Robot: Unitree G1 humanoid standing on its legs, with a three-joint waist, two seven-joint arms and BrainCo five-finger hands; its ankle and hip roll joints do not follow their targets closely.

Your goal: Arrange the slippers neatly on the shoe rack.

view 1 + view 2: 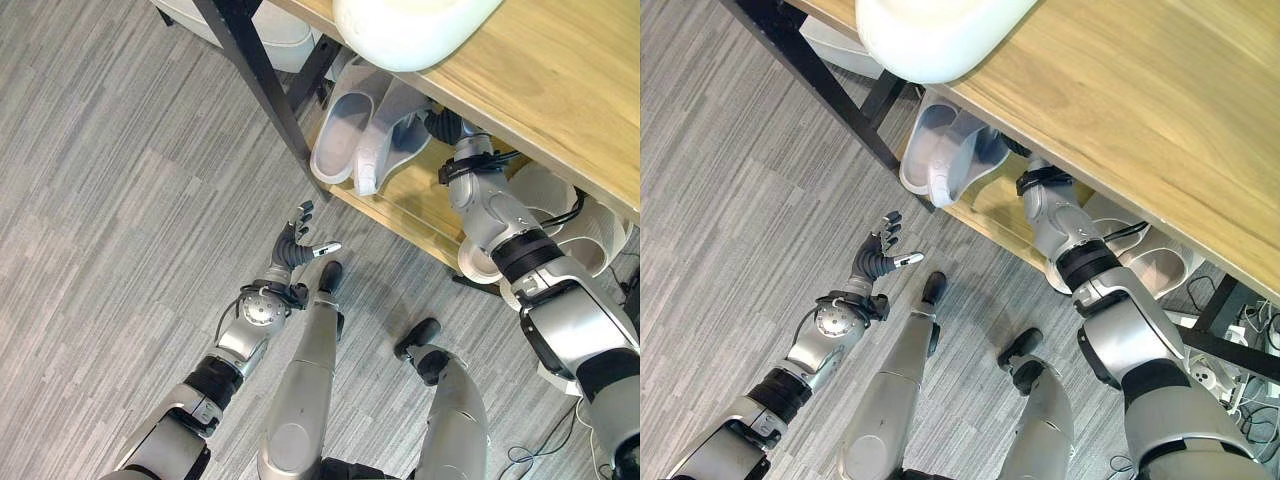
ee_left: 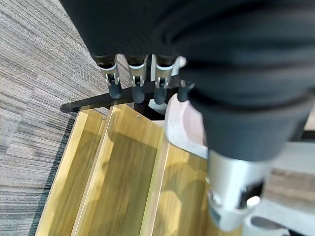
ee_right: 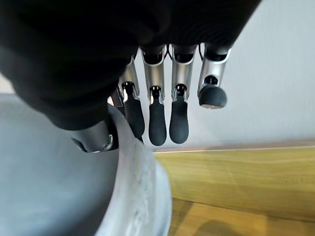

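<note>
Right hand reached in under the rack's wooden top board, at the inner side of the grey slipper pair. In the right wrist view, fingers hang nearly straight with dark tips down, thumb lying against the pale slipper side; little curl around it, yet read as a grasp rather than a nudge to square the pair.

Slipper pair stands on the lower wooden shelf of the shoe rack, close to the black corner post. Right slipper tipped up on edge in the hand, left one lying flat, openings toward the floor side. Not yet both flat or aligned; arranging judged unfinished.

Second pair of pale slippers lies further along the same shelf, behind the right forearm, partly hidden.

Left hand held low over the grey carpet floor, well apart from the rack, fingers spread and relaxed, empty. Left wrist view looks past the fingers to the shelf slats and a slipper end.

White rounded object sits on the top board; identity not clear.

Risk: a sideways push could tip the leaning pair off the shelf edge.
</note>
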